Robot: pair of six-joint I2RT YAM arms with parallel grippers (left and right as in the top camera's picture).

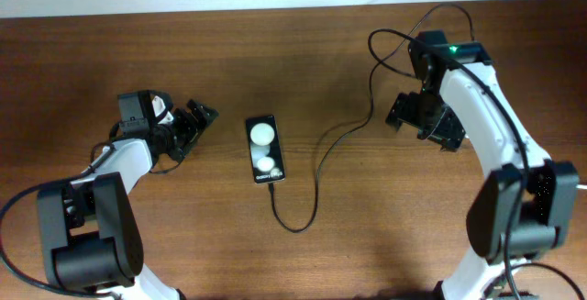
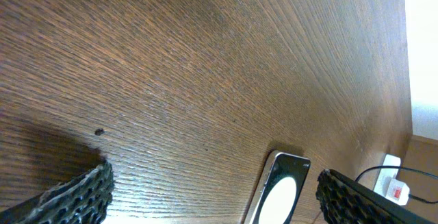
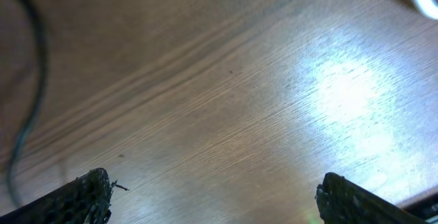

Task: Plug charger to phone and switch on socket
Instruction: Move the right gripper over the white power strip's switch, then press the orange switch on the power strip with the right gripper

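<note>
Over the wooden table (image 1: 275,43), the right gripper (image 3: 213,177) hung spread and empty, the left gripper (image 1: 200,116) likewise beside the phone (image 1: 264,149). The socket (image 2: 391,181) showed only past the phone in the left wrist view, so a blind press risked missing its red switch (image 2: 397,192). The charger cable (image 1: 317,167) met the phone's end; snagging its slack loop could tug it loose.

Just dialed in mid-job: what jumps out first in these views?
The black phone lies mid-table, two bright reflections on its screen. The charger cable loops from its near end toward the right arm. The left gripper and right gripper hang open, empty.
</note>
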